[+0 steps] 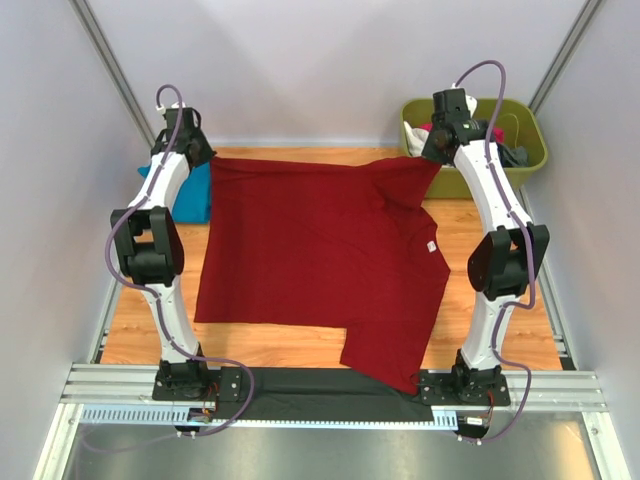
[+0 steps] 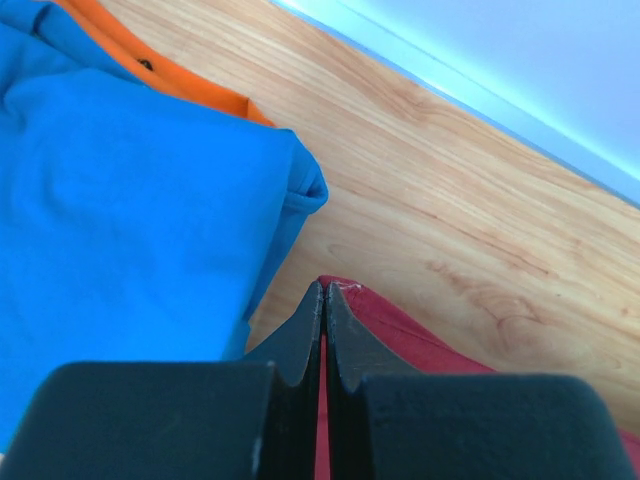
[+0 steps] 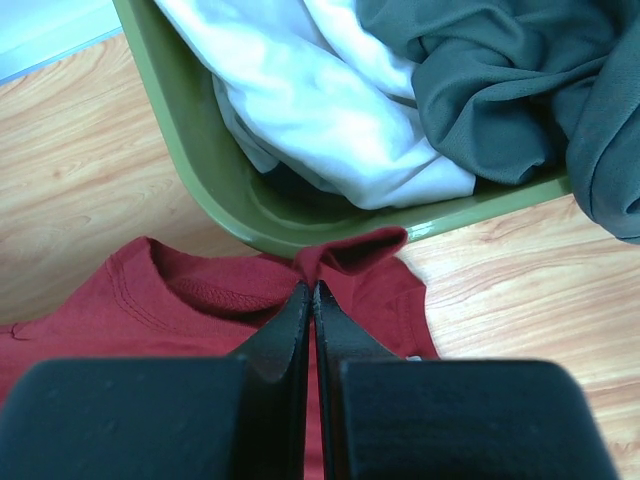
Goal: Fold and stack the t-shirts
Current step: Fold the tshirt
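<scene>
The dark red t-shirt point(image 1: 320, 265) lies spread across the wooden table, with a small white label near its right side and one part hanging over the near edge. My left gripper point(image 1: 200, 152) is shut on its far left corner point(image 2: 360, 305). My right gripper point(image 1: 437, 150) is shut on its far right corner point(image 3: 355, 250), next to the green bin. The teal-blue t-shirt point(image 1: 190, 190) lies folded at the far left, beside my left arm; it fills the left of the left wrist view point(image 2: 130, 200).
A green bin point(image 1: 530, 150) stands at the back right, holding white point(image 3: 320, 110), dark grey point(image 3: 520, 80) and pink garments. An orange cloth edge point(image 2: 150, 60) shows under the teal-blue shirt. A black mat point(image 1: 320, 385) lines the near edge.
</scene>
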